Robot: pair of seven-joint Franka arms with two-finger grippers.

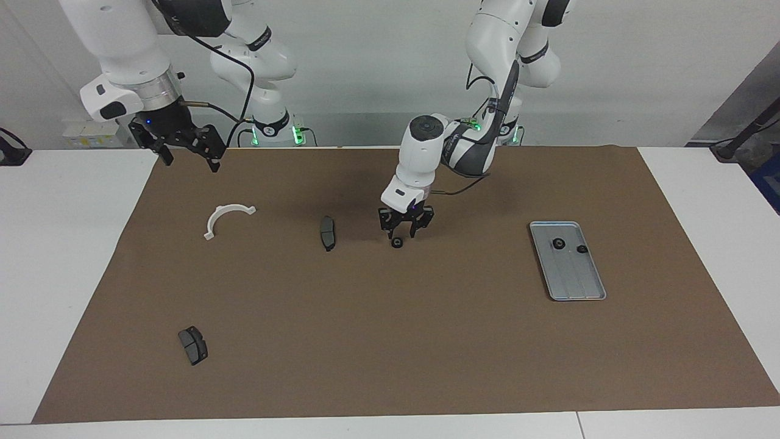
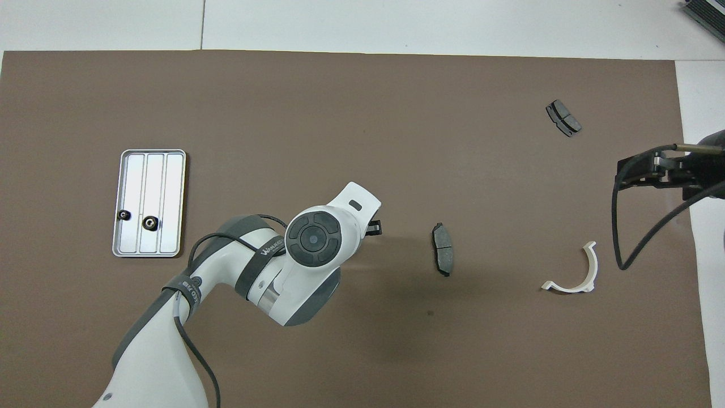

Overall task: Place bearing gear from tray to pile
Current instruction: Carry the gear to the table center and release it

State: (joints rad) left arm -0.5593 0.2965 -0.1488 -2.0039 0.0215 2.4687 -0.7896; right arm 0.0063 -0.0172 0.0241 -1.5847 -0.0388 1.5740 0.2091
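Nearest my facing camera lies a dark grey brake-pad-shaped piece, alone on the brown mat that covers the bench. Toward the left arm's end sits the flat silver-grey ridged metal tray, with two small black bearing gears in the end of it nearer the robots. The pile is a loose scatter: a white semicircular plastic bracket toward the right arm's end, and a second dark grey brake pad lying mid-mat with its long axis running toward and away from the robots. The left hand hangs low over the mat between that pad and the tray, and a third small black gear shows at its fingertips; I cannot tell whether the fingers grasp it or have let it go. In the overhead view the arm's wrist hides it altogether. What matters next, I judge, is that the pad lies just beside this gear, toward the right arm's end, so the drop spot already borders the pile. The right hand waits raised over the mat's edge near its base; its fingers are wide open.
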